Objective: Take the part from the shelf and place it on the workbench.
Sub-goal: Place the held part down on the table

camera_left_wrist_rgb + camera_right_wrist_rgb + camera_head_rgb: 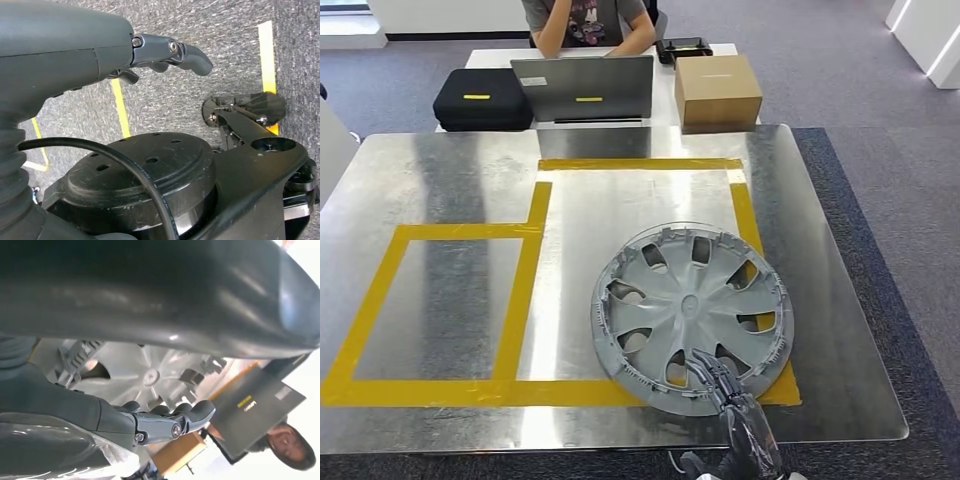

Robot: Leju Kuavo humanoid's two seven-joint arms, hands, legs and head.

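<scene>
A round grey plastic wheel cover (692,318) with spoke-shaped cut-outs lies flat on the shiny metal workbench (441,180), inner ribbed side up, mostly inside the larger yellow-taped rectangle (637,164), its near-right rim over the tape; being round, it has no long axis. The right hand (727,400) is open above its near part, dark fingers (188,415) extended, holding nothing. The left hand (113,50) hangs above grey carpet, fingers loosely extended, holding nothing. Beyond the workbench a person (584,20) sits behind a grey laptop (583,88).
</scene>
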